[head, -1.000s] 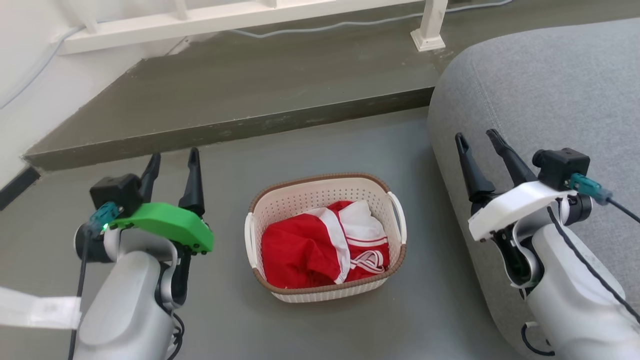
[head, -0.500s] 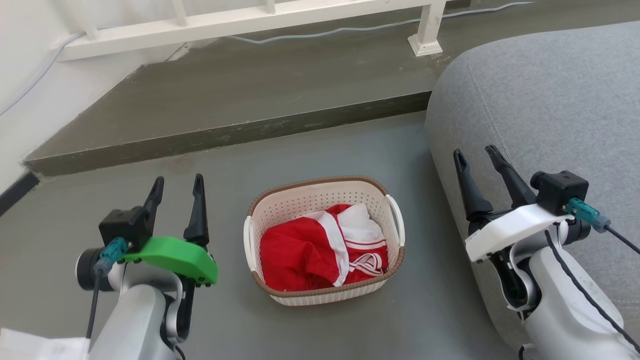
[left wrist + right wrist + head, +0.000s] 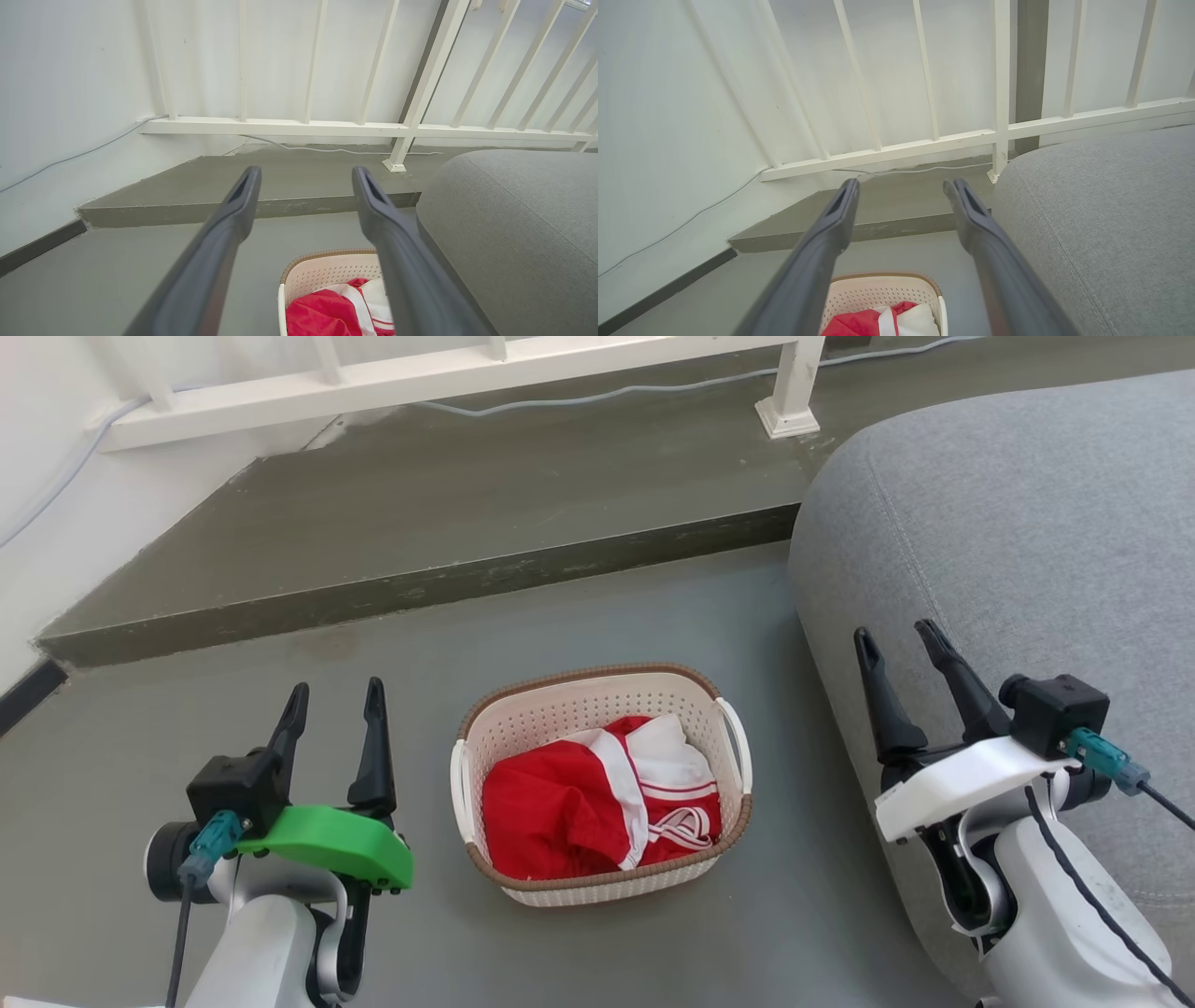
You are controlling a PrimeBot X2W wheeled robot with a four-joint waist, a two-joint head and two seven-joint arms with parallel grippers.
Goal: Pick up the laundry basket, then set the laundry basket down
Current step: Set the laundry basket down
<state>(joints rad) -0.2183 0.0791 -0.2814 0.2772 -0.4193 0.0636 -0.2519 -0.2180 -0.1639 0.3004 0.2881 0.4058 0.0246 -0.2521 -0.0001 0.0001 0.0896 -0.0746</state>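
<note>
The laundry basket (image 3: 560,714) stands on the grey floor (image 3: 653,616), about in the middle between the two arms and touched by neither of them. Its brown rim is up and its two white handles are on its left and right sides. Inside it lies a crumpled red and white garment (image 3: 560,807), which fills most of the bottom.

The left gripper (image 3: 336,687) hangs above the floor to the left of the basket, near it but apart. Its two dark fingers point to the far side, and its jaws are spread with nothing between them. The right gripper (image 3: 892,631) is to the right of the basket, in front of the rounded edge of a grey sofa (image 3: 1008,523). Its jaws are spread too, and empty.

In both wrist views the far end of the basket shows low between the fingers, with open space between the fingertips.

Beyond the basket there is a low raised step (image 3: 467,495) - darker along its front edge - and on its far side a white railing (image 3: 448,369) with a thin cable (image 3: 597,399) lying along its foot.
</note>
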